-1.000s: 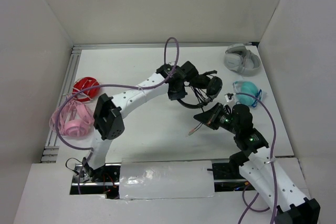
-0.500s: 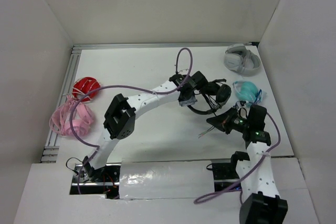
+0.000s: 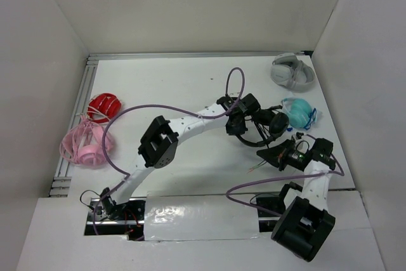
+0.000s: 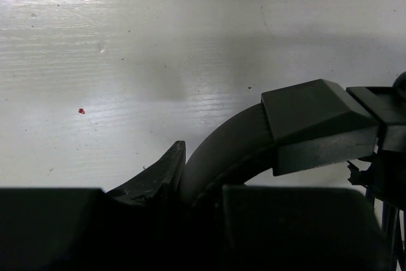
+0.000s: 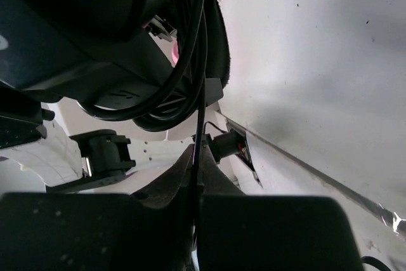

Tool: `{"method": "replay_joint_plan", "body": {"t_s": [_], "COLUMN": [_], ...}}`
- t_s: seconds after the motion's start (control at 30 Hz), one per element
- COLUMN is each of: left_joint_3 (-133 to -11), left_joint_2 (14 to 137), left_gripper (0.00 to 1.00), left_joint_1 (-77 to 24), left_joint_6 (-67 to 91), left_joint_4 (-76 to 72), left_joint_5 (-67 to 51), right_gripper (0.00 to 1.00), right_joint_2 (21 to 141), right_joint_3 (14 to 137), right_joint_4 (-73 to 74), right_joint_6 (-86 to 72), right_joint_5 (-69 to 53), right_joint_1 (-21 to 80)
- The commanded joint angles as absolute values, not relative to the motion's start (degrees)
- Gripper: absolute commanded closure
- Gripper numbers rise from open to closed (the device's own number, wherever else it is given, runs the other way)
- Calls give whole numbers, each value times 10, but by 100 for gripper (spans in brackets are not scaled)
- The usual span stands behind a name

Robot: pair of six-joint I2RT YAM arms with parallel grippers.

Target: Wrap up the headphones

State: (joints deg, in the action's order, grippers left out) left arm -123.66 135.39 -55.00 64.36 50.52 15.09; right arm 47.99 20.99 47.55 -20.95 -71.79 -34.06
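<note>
The black headphones (image 3: 261, 125) hang above the table at centre right, earcups to the right, headband curving below. My left gripper (image 3: 239, 127) is shut on the headband (image 4: 222, 157), which fills the lower middle of the left wrist view. My right gripper (image 3: 265, 156) sits just below the headphones and is shut on the thin black cable (image 5: 200, 112). In the right wrist view the cable runs up from my pinched fingertips to loops wound round the earcup (image 5: 120, 23). The cable's loose end (image 3: 254, 168) dangles in the air below the right gripper.
Grey-white headphones (image 3: 292, 72) lie at the back right and teal headphones (image 3: 298, 112) right beside the black ones. Red headphones (image 3: 103, 105) and pink headphones (image 3: 84, 145) lie at the left edge. White walls close in on three sides.
My left gripper has carried the headphones right and slightly nearer. My right gripper has moved right and nearer with the cable, its arm folding back toward the base.
</note>
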Motion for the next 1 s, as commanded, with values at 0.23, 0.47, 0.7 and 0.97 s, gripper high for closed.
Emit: {"method": "replay_joint_plan", "body": {"t_s": [0.23,0.47,0.7,0.97], "left_joint_3": [-1257,-1225,-1204,-1215], "left_joint_2": [1390,1376,1362,1368], "left_gripper": [100,100,71,58], "left_joint_1": [-532,-526,-527,-531], "left_joint_6": [720,712,679,669], "left_joint_4": [488,507,478,473], "left_joint_5": [247,254,236,235], "right_gripper": [100,100,98,89], "right_joint_2": [491,394,400,404], "right_joint_3": [216,214,198,187], "right_joint_4": [562,532,520,489], "right_joint_6": [-191,-249,-265,-296], "right_joint_5": [-677,-538,-541,-512], "right_joint_1": [-466,-535,-535,-535]}}
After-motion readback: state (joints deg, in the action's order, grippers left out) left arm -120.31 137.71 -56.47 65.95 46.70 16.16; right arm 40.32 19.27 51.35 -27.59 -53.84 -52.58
